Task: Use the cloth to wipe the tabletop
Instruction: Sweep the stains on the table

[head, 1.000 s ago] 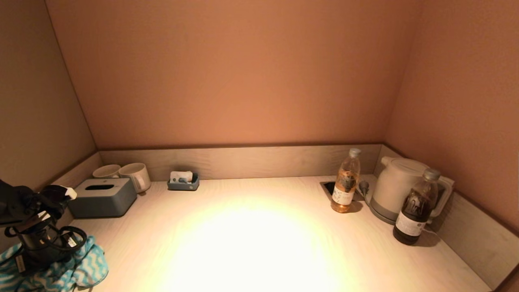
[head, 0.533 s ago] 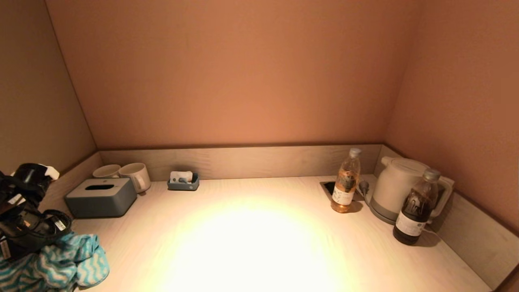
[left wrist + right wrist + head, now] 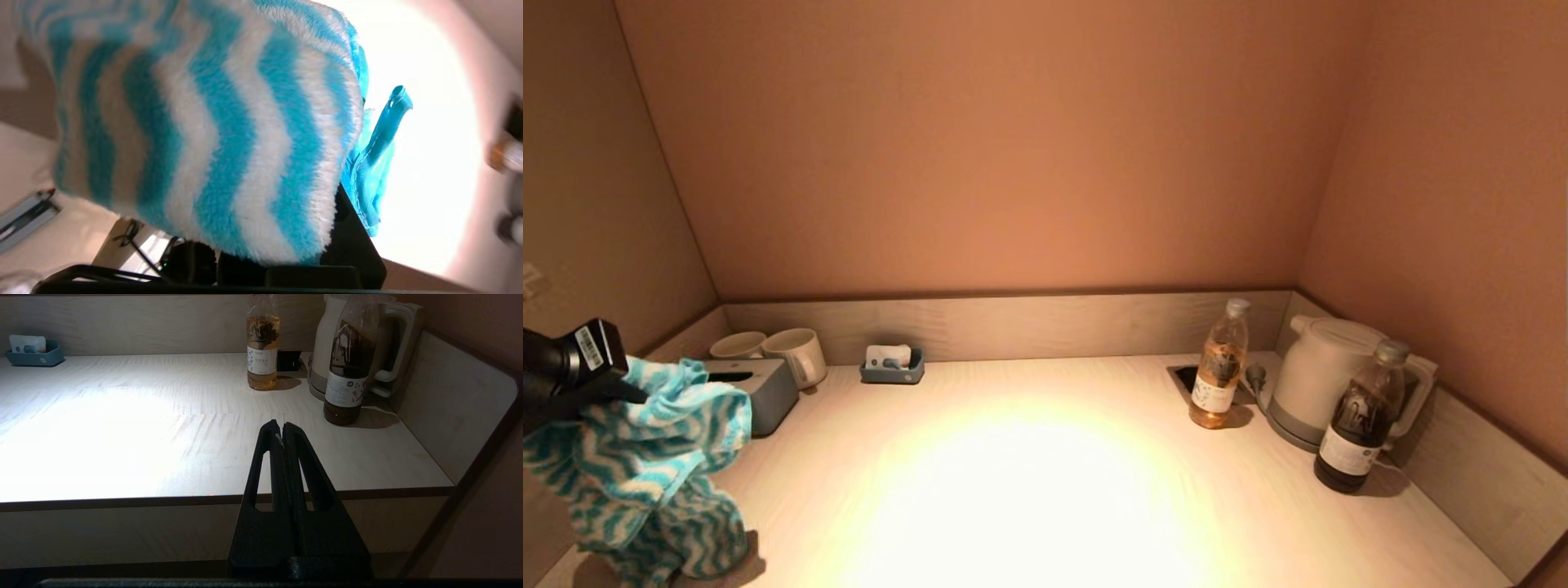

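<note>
The cloth [image 3: 654, 465] is fluffy with turquoise and white zigzag stripes. It hangs from my left gripper [image 3: 633, 390] at the near left, above the pale wooden tabletop [image 3: 1045, 474], with its lower end at or close to the surface. The gripper is shut on the cloth's upper part, and its fingertips are buried in the fabric. In the left wrist view the cloth [image 3: 212, 134] fills most of the picture and covers the black fingers [image 3: 355, 241]. My right gripper [image 3: 282, 428] is shut and empty, parked just before the table's front edge, outside the head view.
A grey tissue box [image 3: 768, 392] stands right behind the cloth, with two mugs [image 3: 796, 353] and a small blue tray [image 3: 892, 367] at the back left. An amber bottle [image 3: 1218, 376], a kettle [image 3: 1319, 376] and a dark bottle [image 3: 1357, 420] stand at the right. Low walls border three sides.
My left gripper has risen from the tabletop and turned, lifting the cloth, which lay bunched on the surface and now hangs from it.
</note>
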You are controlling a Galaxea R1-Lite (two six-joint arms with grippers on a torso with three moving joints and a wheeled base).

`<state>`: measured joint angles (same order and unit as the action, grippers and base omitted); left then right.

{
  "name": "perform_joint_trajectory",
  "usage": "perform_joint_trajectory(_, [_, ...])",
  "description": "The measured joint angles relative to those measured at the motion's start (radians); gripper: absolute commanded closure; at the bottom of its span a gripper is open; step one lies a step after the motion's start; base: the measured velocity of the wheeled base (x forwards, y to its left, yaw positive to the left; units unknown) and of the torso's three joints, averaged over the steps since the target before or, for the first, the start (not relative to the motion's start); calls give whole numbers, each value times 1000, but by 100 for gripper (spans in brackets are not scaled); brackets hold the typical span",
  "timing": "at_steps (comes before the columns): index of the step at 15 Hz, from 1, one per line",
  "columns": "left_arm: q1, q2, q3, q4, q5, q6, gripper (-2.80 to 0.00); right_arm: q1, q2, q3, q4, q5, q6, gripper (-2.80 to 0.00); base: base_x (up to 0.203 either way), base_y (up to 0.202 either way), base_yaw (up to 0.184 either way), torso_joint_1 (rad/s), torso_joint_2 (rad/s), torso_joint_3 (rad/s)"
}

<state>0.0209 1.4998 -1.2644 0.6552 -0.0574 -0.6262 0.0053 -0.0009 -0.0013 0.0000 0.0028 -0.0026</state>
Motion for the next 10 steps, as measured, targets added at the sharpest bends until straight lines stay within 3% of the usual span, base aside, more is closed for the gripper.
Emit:
perform_joint_trajectory(6, [-161, -34, -122, -11, -46, 46, 0, 0, 0, 0, 0, 0, 0, 0, 0, 0, 0, 0, 0, 0])
perform_joint_trajectory(10, [-282, 41, -188, -108, -107, 62, 0, 0, 0, 0, 0, 0, 0, 0, 0, 0, 0, 0, 0, 0])
